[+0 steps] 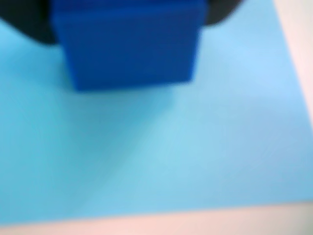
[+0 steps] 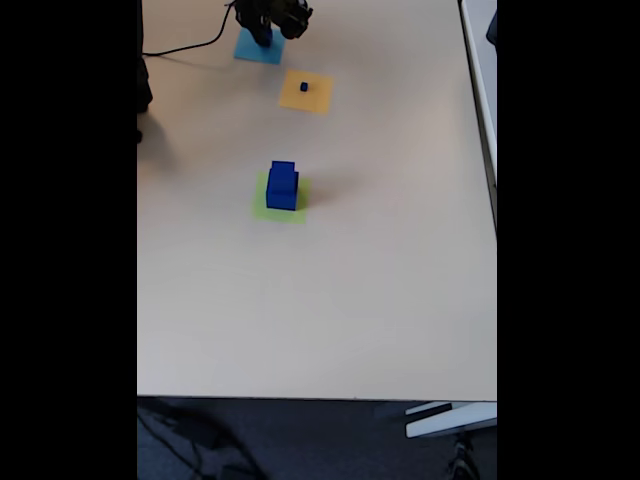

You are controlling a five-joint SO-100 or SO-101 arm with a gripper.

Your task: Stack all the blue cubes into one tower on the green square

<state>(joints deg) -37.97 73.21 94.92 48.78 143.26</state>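
Partial tower of two dark blue cubes (image 2: 283,186) on the lime-green paper square (image 2: 262,208); gripper (image 2: 264,36) over the light-blue paper square (image 1: 195,156) with another blue cube (image 1: 129,44), fingers closed on that cube; tiny cube (image 2: 303,88) on the orange square (image 2: 316,98).

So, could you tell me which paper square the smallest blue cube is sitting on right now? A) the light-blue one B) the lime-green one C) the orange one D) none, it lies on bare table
C: in the fixed view the smallest blue cube sits on the orange square, away from the green square.
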